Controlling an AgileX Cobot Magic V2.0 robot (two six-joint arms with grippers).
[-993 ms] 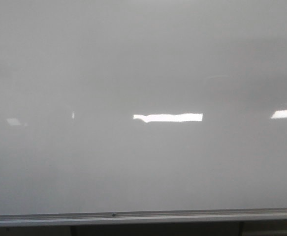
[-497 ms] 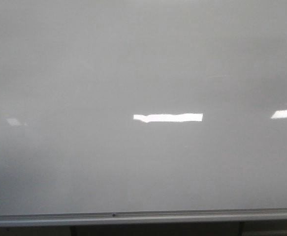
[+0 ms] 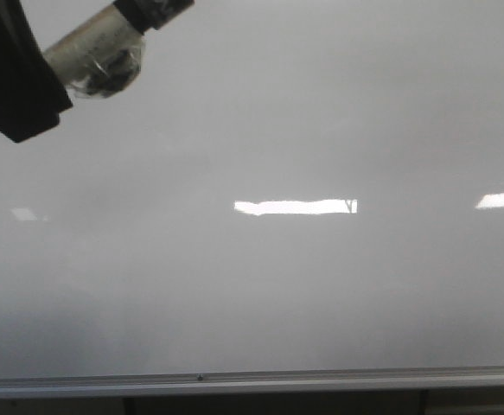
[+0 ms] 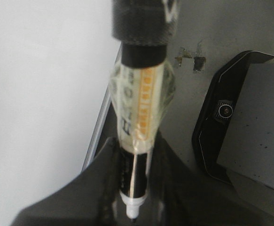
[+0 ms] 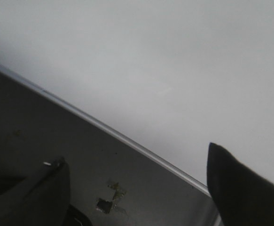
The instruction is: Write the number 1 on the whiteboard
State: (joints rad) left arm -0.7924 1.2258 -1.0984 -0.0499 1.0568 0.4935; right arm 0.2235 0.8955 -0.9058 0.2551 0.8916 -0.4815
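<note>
The whiteboard (image 3: 277,294) fills the front view, pale grey and glossy, with a silver rail (image 3: 234,378) along its lower edge. My left gripper (image 3: 48,82) is at the upper left, in front of the board. It is shut on a marker (image 3: 105,52) wrapped in clear tape. In the left wrist view the marker (image 4: 139,108) stands between the fingers (image 4: 106,188), beside the board (image 4: 33,94). No clear number 1 shows; a tiny dark fleck (image 3: 349,206) sits at the end of a light reflection. My right gripper (image 5: 141,188) is open and empty, above the board's edge.
A dark table top lies below the rail (image 5: 118,134), with a torn tape patch (image 5: 111,197) on it. A black bracket with a small lens (image 4: 223,110) and a grey panel (image 4: 263,132) stand beside the left arm.
My left gripper with the marker has come into the front view at the upper left; it was out of view before. A tiny dark fleck now shows at the middle reflection's right end.
</note>
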